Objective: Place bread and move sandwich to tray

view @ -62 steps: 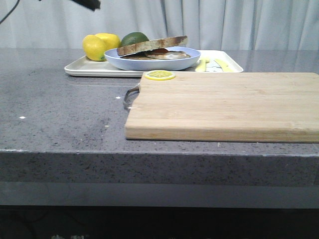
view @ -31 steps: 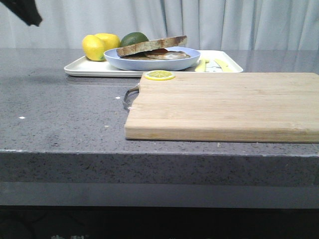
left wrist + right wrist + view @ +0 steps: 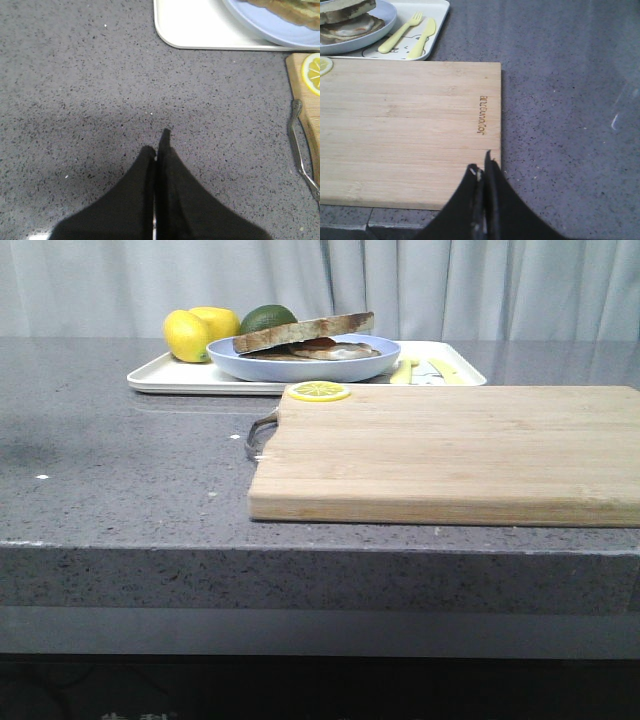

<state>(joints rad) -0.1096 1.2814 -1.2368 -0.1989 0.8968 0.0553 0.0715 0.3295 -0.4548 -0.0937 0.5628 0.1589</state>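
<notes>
Sandwich plated on the tray, both grippers closed and empty

Taking the wooden cutting board [image 3: 445, 452] as landmark: left of it the left gripper [image 3: 157, 145] hovers over bare counter, fingers pressed together; behind it the white tray [image 3: 165, 380] carries the blue plate [image 3: 300, 362], whose sandwich [image 3: 305, 337] has its top bread tilted, so a nudge could slide it; the right gripper [image 3: 482, 172], pinched empty, hangs over its right edge.

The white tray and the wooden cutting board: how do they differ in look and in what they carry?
The tray is white with a raised rim; the cutting board is pale wood, flat, with a metal handle.
The tray carries the blue plate with the sandwich, two lemons, a green fruit and yellow cutlery; the board carries only a lemon slice.
Both are rectangular and lie flat on the grey counter.
</notes>
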